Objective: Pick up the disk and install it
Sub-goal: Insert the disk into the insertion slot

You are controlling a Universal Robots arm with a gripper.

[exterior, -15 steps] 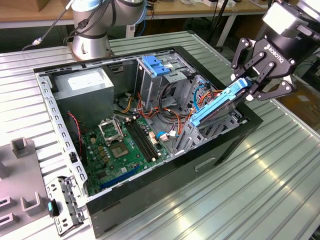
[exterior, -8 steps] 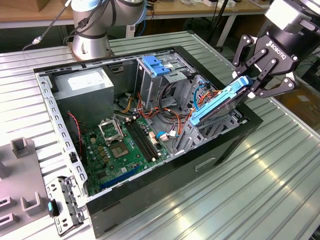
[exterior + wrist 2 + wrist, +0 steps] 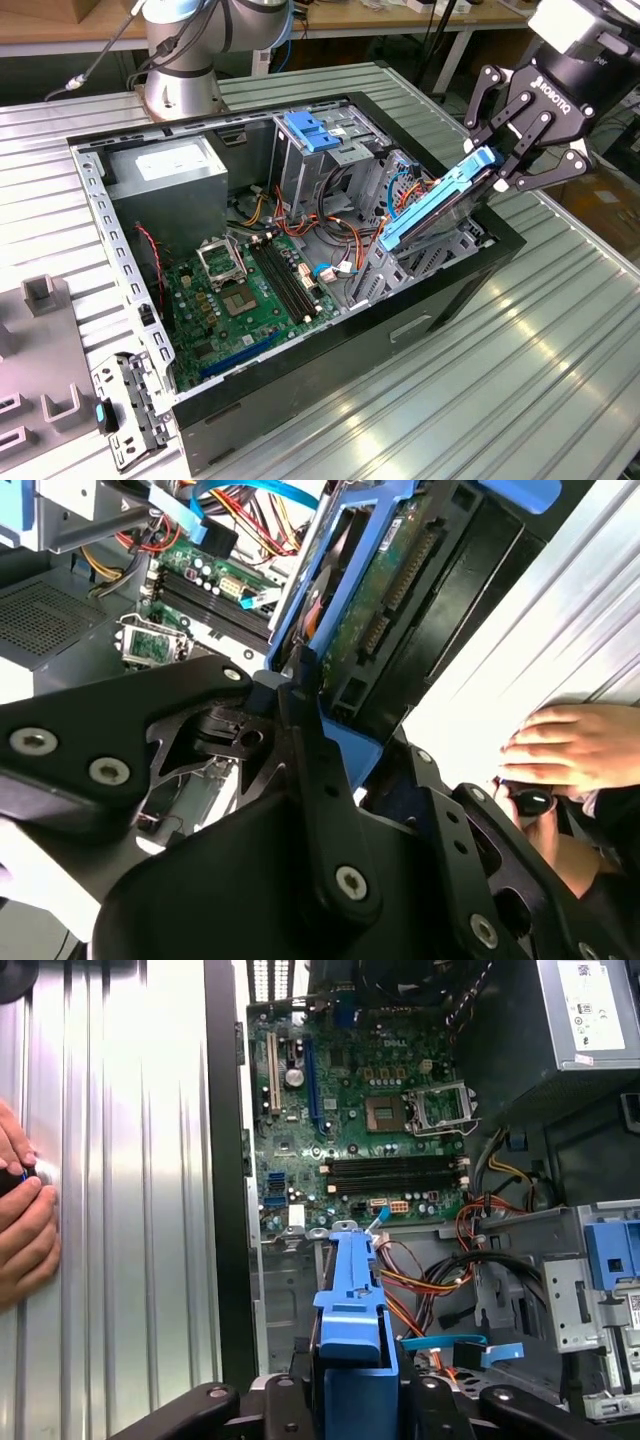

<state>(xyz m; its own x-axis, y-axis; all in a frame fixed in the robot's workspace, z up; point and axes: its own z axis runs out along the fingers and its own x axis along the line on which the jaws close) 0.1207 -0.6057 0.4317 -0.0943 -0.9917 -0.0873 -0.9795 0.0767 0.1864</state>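
Note:
My gripper point(image 3: 503, 163) is shut on the upper end of the disk point(image 3: 436, 212), a silver-grey drive in light blue carrier rails. I hold it tilted, with its lower end down inside the open computer case point(image 3: 455, 290), at the drive bay on the exterior view's right. In the second wrist view the disk's point(image 3: 385, 600) green circuit-board underside and blue rail show between my black fingers point(image 3: 305, 730). In the first wrist view the disk point(image 3: 352, 1305) is edge-on, its blue rail running from my gripper point(image 3: 355, 1400) toward the motherboard point(image 3: 370, 1140).
Inside the case sit a motherboard point(image 3: 250, 290), a grey power-supply box point(image 3: 170, 172), a metal cage topped by a blue bracket point(image 3: 318, 130) and loose cables point(image 3: 330, 235). A person's hand point(image 3: 570, 745) rests on the ribbed table point(image 3: 520, 380) beside the case. Grey fixtures point(image 3: 45, 295) lie at the exterior view's left.

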